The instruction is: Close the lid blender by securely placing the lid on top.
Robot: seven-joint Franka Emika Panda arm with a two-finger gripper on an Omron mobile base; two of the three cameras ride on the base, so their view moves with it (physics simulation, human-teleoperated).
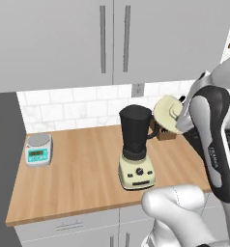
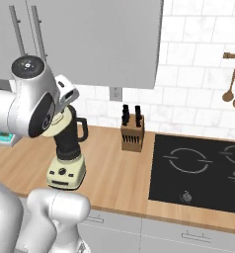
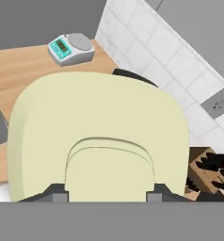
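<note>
You have the lid (image 1: 169, 114) pinched in the gripper (image 1: 180, 117), the fingers closed on its raised centre knob, and it hangs in the air tilted steeply, almost on edge, its broad face turned toward the blender (image 1: 136, 148). The blender stands on the counter (image 1: 78, 178) near the middle of its width, closer to the front edge than to the tiled wall, jar mouth open and uncovered. The lid sits just beside the jar's rim on the knife block (image 2: 131, 133) side, roughly level with the mouth, not yet over it.

To do this step well, you should first roll the wrist until the lid lies flat with its knob pointing up. Carry it across until it is centred over the mouth, keeping clear of the side handle. Lower straight down, press so the rim seats all round, and only then let go. The scale (image 1: 38, 149) at the counter's left end is well out of your way.
</note>
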